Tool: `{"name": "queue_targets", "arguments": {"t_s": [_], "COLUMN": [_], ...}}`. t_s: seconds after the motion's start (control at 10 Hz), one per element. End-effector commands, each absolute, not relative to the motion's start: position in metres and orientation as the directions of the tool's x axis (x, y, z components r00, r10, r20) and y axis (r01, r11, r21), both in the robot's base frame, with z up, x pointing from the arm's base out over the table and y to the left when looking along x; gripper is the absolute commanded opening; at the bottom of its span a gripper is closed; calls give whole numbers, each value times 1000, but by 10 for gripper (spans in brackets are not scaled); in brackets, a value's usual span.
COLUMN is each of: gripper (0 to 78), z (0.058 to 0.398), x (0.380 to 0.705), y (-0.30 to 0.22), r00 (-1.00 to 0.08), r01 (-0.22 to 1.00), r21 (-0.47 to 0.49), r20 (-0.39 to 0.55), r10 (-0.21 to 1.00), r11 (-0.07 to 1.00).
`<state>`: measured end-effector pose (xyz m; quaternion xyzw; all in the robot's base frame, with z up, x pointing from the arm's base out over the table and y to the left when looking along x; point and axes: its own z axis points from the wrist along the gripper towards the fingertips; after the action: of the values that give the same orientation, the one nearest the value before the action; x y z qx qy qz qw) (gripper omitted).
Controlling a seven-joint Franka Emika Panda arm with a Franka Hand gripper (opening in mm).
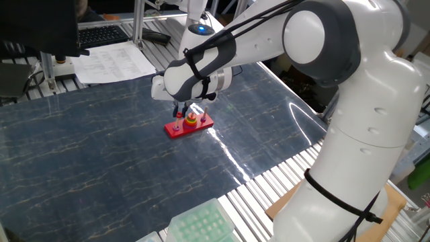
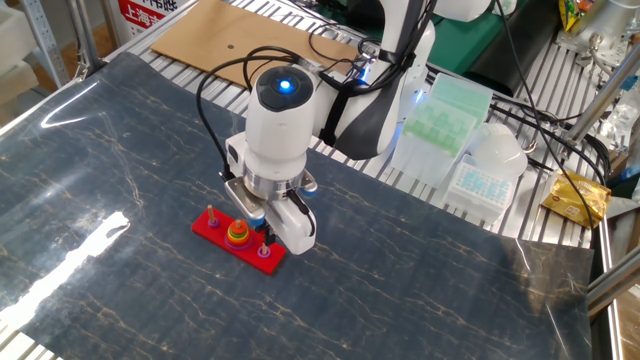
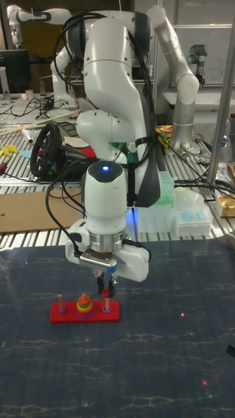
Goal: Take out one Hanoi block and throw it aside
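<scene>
The red base (image 3: 115,317) with three pegs lies on the dark marbled table. Its middle peg carries a stack of rings (image 3: 83,304), yellow, green and orange. The same stack of rings (image 2: 238,236) (image 1: 191,122) shows on the base (image 2: 209,229) (image 1: 175,132) in both fixed views. My gripper (image 3: 104,290) (image 2: 268,234) (image 1: 182,111) hangs just over the base, beside the stack and above an end peg. Its dark fingers stand close together, and I see the small red Hanoi block held between them.
Behind the table's far edge are a green tip box (image 2: 441,113), a clear rack (image 2: 482,181), a cardboard sheet (image 2: 230,40) and a yellow packet (image 2: 575,200). Papers (image 1: 111,60) lie at one corner; the same green tip box shows at the near edge in the other fixed view.
</scene>
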<state>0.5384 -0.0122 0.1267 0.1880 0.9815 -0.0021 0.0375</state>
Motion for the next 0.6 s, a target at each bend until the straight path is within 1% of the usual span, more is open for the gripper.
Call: {"name": "queue_targets", "arguments": {"t_s": [0.1, 0.6], "gripper": [13, 13], "z": [127, 127], "x": [538, 538], "y": [-13, -13], "r00": [-922, -914], "r01": [379, 398], "r21": [15, 17], "r20": [-80, -79], "r10": [379, 398], "r11": [925, 917]}}
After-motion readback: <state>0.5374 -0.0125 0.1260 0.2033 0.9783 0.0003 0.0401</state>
